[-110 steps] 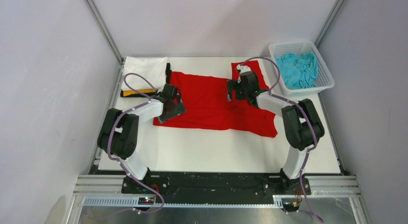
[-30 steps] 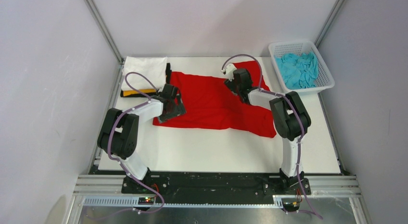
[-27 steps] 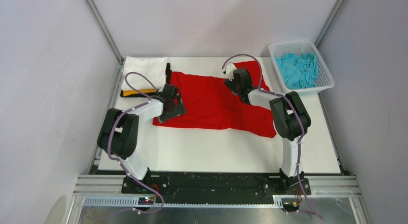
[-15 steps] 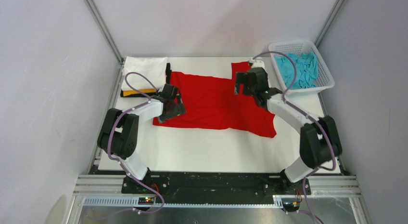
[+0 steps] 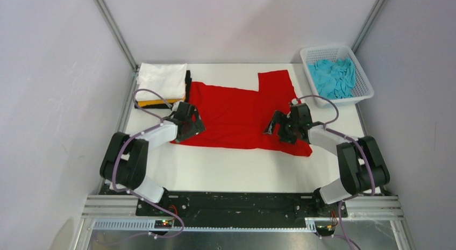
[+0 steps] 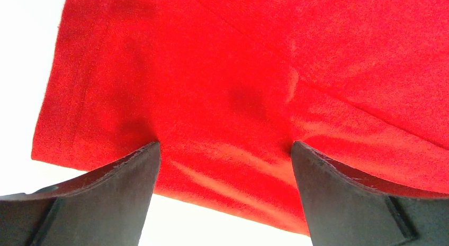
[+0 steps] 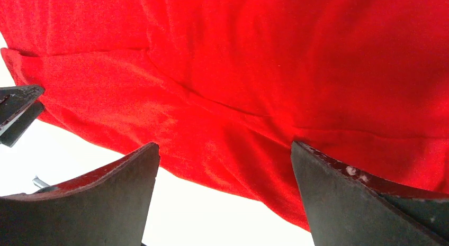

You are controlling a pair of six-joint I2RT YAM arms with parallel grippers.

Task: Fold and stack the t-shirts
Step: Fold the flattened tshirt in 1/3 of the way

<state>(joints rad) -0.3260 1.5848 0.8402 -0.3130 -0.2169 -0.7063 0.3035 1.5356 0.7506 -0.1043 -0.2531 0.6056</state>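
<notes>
The red t-shirt (image 5: 236, 113) lies spread across the middle of the table, one sleeve (image 5: 275, 80) pointing to the far edge. My left gripper (image 5: 188, 129) is open over its near left corner; the left wrist view shows the red hem (image 6: 222, 151) between the spread fingers (image 6: 122, 177). My right gripper (image 5: 279, 133) is open over the near right hem; the right wrist view shows red cloth (image 7: 227, 119) and its edge between the fingers (image 7: 339, 188). A folded white t-shirt (image 5: 161, 79) tops a stack with yellow-orange (image 5: 153, 103) and black (image 5: 188, 83) cloth under it. The turquoise t-shirt (image 5: 333, 77) lies in the basket.
A white mesh basket (image 5: 361, 94) stands at the far right corner. Bare white table (image 5: 236, 169) lies between the red shirt and the arm bases. Grey walls and metal frame posts close in the sides and back.
My right gripper has swung from the far sleeve back to the near right hem, uncovering the sleeve. My left gripper has moved slightly nearer, to the shirt's near left corner. The shirt now lies slightly nearer.
</notes>
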